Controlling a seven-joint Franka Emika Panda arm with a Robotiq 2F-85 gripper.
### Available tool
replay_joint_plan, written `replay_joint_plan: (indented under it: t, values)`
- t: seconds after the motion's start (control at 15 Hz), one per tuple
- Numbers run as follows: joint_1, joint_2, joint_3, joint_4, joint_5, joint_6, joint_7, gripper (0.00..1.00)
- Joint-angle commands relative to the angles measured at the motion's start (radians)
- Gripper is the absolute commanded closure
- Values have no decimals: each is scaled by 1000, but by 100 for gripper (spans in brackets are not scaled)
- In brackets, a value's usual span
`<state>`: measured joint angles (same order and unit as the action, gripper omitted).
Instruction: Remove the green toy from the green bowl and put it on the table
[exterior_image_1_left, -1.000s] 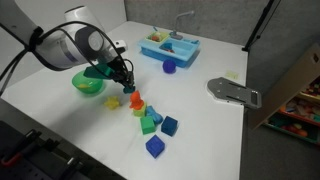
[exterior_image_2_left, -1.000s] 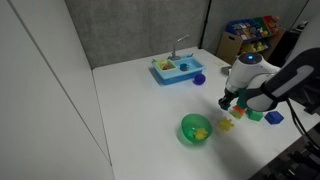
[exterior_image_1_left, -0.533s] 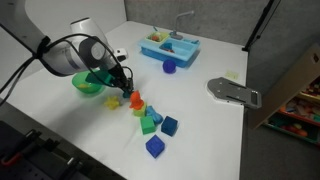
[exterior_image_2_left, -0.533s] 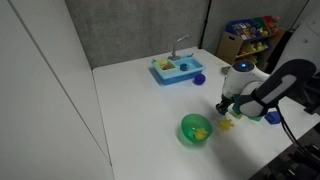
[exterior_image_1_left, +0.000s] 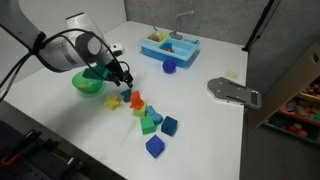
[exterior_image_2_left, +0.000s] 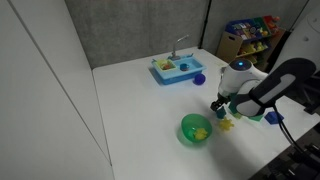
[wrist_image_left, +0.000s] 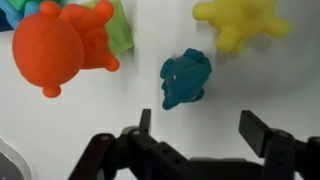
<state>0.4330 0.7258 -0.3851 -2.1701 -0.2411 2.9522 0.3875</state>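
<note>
White surface (wrist_image_left: 90, 115) carries the green toy (wrist_image_left: 185, 78). In the wrist view it lies on a bare patch and touches nothing. The orange toy (wrist_image_left: 55, 45) is off to one side and the yellow toy (wrist_image_left: 240, 22) to the other, both apart from it.

Close to the toy is the pincer (wrist_image_left: 200, 135), released. Its two fingers (wrist_image_left: 262, 130) stand wide apart with nothing between them, and no contact with the toy shows.

In both exterior views the green bowl (exterior_image_1_left: 88, 85) sits near the arm's end, apart from the loose toy pieces. In an exterior view the bowl's inside (exterior_image_2_left: 195, 129) shows a yellowish bit (exterior_image_2_left: 201, 131). I can make out no dark green piece in it. The green toy itself is small, but shows just under the pincer in both exterior views.

Progress, as a judgement: the toy is out of the bowl and set down, so both parts of the task look done. What seems left is only to raise the open pincer straight up and pull the arm away. Minor risk is a finger clipping the toy or a neighbour on the way out.
</note>
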Motion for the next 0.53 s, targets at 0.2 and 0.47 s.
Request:
replay_joint_plan:
  t: [0.2, 0.47]
  values:
    - [14, -151, 34, -40, 17, -113, -23, 0]
    - [-10, -245, 71, -50, 3, -214, -2, 0]
